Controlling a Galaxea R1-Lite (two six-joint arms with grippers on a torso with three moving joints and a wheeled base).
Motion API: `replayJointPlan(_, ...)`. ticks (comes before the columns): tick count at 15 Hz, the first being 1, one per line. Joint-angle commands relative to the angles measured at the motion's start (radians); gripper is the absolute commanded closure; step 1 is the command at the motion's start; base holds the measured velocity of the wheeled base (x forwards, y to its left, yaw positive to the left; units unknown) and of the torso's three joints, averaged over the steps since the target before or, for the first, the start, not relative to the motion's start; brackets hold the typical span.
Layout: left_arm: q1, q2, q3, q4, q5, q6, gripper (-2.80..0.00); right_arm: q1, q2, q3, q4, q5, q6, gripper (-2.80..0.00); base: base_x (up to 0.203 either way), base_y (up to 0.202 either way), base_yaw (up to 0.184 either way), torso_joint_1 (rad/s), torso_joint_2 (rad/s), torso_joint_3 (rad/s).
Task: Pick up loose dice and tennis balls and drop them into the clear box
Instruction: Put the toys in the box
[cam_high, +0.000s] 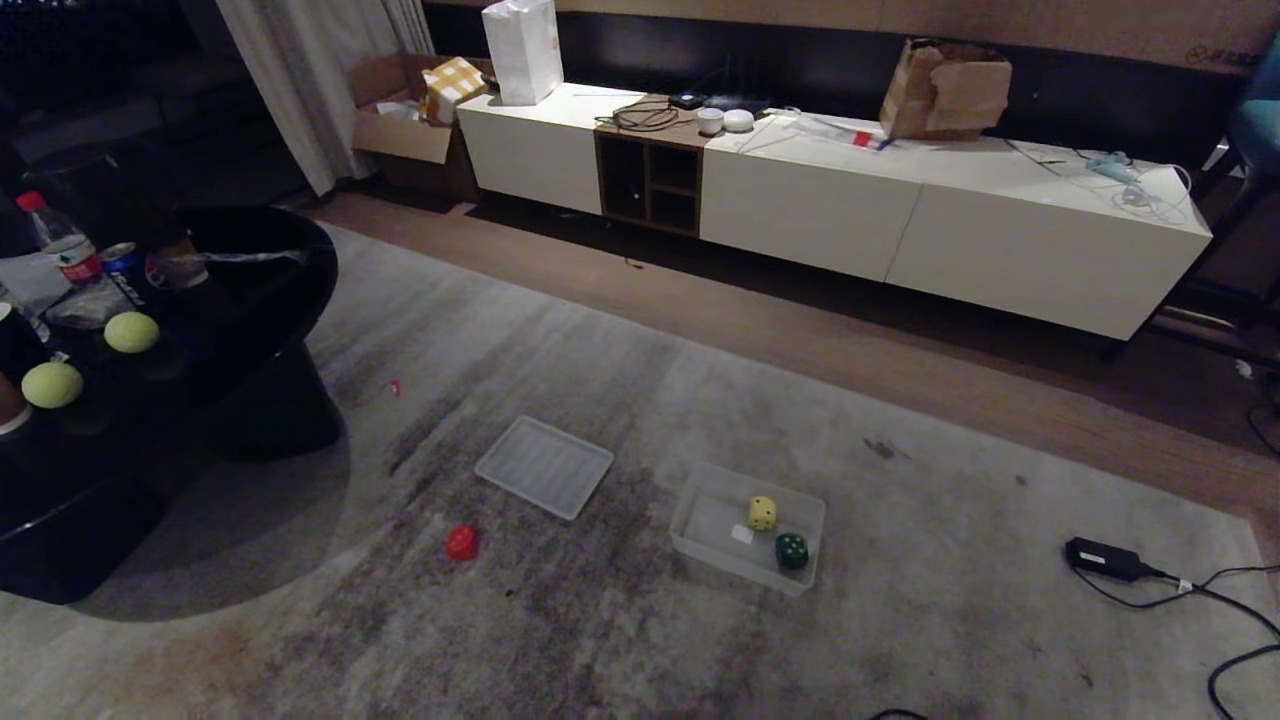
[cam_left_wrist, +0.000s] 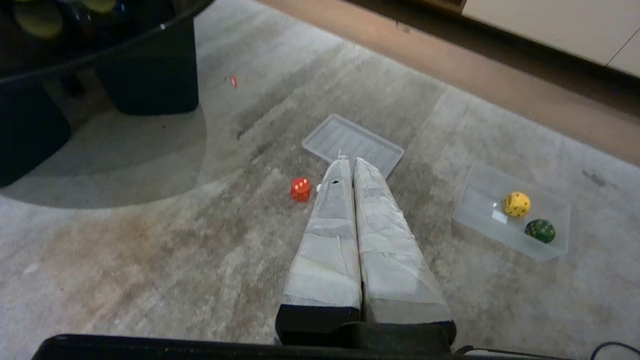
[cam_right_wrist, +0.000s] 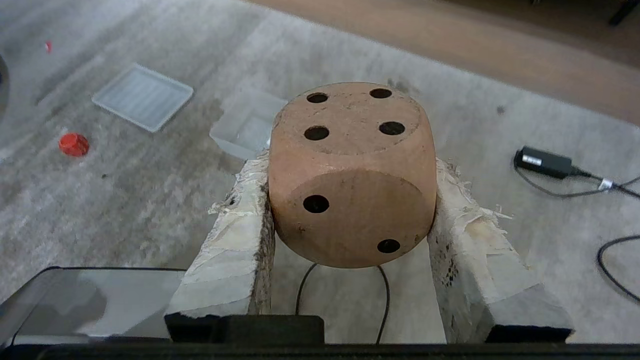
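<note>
A tan die, round-cornered with dark pips, is gripped in the right hand. The left hand is clenched empty. Yellow die and green die are seen in the clear box, the red die at its nine o'clock on the rug.

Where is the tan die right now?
The tan die is clamped between the right gripper fingers, seen only in the right wrist view, held above the grey rug and not yet in the clear box.
</note>
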Motion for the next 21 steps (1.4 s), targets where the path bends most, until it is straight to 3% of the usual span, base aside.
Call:
replayJointPlan(1,0.0,0.002,0.002,0.001,0.0,0.0,0.0,0.0,0.001,0.0,0.001,0.001,0.0,0.0,0.0,0.0,0.0,0.002,0.0,-0.197)
replayJointPlan(10,0.0,0.002,0.002,-0.001,-0.004,0.018,0.0,0.0,0.001,0.0,0.0,0.001,-0.001,0.0,0.0,0.0,0.0,0.002,0.0,-0.022)
replayJointPlan(14,0.0,0.002,0.002,0.002,-0.007,0.022,0.0,0.0,0.001,0.0,0.0,0.001,-0.001,0.0,0.163,0.0,0.0,0.002,0.0,0.0)
replayJointPlan(21,0.0,0.002,0.002,-0.002,0.003,-0.01,0.0,0.0,0.001,0.0,0.001,0.001,-0.001,0.0,0.013,0.0,0.0,0.001,0.0,-0.005)
